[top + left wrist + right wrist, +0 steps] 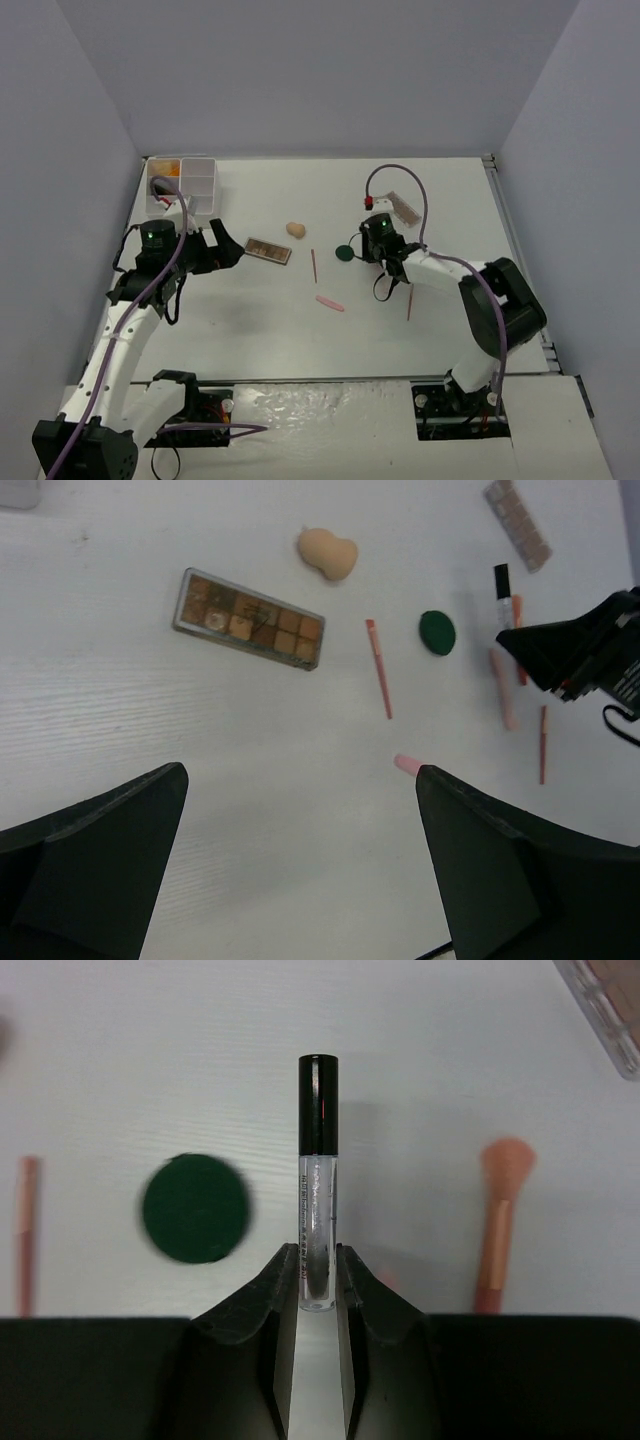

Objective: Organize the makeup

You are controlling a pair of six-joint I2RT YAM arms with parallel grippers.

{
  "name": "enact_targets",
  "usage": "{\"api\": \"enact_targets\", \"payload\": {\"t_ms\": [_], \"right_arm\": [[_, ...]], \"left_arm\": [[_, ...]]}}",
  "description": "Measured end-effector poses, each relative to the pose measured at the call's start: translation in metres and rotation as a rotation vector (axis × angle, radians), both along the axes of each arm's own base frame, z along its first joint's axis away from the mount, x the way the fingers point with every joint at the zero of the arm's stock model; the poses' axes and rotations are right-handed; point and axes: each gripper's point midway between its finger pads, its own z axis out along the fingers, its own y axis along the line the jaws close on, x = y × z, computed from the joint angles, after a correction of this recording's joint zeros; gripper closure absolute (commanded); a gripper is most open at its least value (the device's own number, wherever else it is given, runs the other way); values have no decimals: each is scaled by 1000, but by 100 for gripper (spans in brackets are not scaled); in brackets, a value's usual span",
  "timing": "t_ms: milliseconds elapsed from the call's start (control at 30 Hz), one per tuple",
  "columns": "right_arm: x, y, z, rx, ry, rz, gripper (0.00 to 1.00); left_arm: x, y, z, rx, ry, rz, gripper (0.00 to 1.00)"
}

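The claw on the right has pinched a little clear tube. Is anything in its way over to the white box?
The right gripper grips the clear tube. Toward the white box lie the green compact, a thin pencil, the sponge and a palette, all low. The open left gripper near the box looks the likelier obstacle.

Sponge behind palette, compact right of pencil, box back-left

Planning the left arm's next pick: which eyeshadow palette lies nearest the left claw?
The palette right beside the left claw, just left of the beige sponge. The other palette lies far off to the right.
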Motion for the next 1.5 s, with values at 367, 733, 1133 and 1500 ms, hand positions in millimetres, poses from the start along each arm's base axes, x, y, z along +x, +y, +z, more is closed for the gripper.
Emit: {"api": "enact_targets", "payload": {"t_ms": [367, 733, 1133, 1500], "right_arm": [[-81, 127, 174, 358, -437, 389, 100], [-121, 161, 188, 390, -484, 537, 100], [-126, 164, 186, 390, -496, 563, 100], [-126, 163, 185, 387, -505, 565, 39]], "left_arm": [[-11, -107, 30, -141, -69, -240, 3], [-1, -138, 76, -269, -215, -222, 22], [9, -147, 84, -334, -230, -197, 68], [12, -155, 75, -332, -205, -205, 100]]}}
